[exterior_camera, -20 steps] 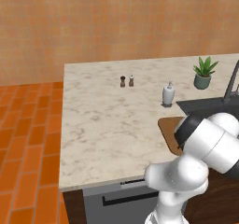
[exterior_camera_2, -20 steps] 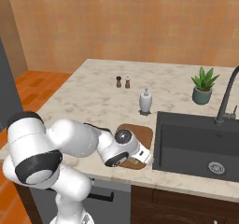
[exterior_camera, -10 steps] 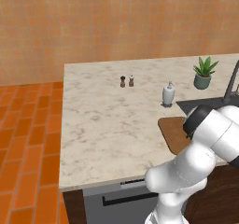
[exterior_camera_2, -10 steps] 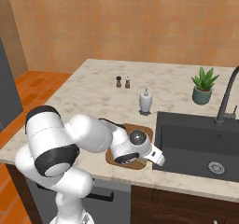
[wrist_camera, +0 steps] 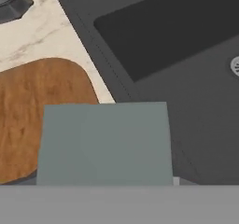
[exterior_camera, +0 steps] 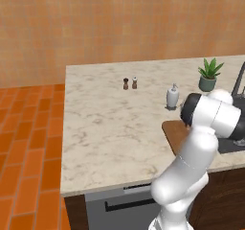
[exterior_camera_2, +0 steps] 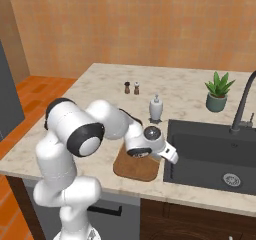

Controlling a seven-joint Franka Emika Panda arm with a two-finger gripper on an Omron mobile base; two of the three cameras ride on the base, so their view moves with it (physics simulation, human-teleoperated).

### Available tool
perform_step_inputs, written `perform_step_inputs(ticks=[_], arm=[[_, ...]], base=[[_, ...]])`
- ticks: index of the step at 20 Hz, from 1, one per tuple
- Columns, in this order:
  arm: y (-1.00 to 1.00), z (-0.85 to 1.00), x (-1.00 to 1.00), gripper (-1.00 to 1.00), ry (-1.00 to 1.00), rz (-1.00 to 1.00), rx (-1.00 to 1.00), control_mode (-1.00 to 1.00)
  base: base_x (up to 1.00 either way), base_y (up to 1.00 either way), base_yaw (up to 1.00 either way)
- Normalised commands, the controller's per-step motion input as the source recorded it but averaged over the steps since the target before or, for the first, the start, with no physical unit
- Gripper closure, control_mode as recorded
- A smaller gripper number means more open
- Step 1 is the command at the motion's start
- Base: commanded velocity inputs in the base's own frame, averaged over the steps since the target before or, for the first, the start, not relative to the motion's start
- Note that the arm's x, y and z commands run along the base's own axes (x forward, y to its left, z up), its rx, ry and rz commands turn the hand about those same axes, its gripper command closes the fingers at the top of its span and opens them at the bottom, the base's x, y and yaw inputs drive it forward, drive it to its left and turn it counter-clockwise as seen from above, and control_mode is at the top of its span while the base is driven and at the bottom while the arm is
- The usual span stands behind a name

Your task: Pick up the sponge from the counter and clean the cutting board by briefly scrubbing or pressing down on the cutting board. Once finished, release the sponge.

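Sponge (wrist_camera: 105,143), flat grey-blue block, sat pinched in gripper (exterior_camera_2: 169,154) betw. brown wooden cutting board (wrist_camera: 32,111) & dark sink; next probably shift over board, press down.

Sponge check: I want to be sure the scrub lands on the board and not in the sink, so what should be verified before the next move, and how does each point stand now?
1. Sponge is at the hand: ok, its grey-blue face sits right in front of the camera.
2. Fingers closed on it: cannot tell, the tips are hidden.
3. Sponge is over the cutting board: not ok, about half of it overlaps the board's right end, the rest hangs toward the sink.
4. Board lies flat on the counter: ok.
5. Soap dispenser is clear of the gripper: ok, it stands behind the board.
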Motion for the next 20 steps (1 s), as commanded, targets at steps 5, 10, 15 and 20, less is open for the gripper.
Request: perform_step_inputs(ticks=[5, 10, 15, 20], arm=[[0.00, -0.39, 0.68, 1.00, -0.12, 0.00, 0.00, -1.00], [0.00, -0.46, 0.64, 1.00, -0.18, 0.00, 0.00, -1.00], [0.00, -0.19, 0.59, 1.00, -0.11, 0.00, 0.00, -1.00], [0.22, 0.46, 0.05, 1.00, 0.02, 0.00, 0.00, -1.00]], base=[[0.00, 0.00, 0.00], [0.00, 0.00, 0.00], [0.00, 0.00, 0.00], [0.00, 0.00, 0.00]])
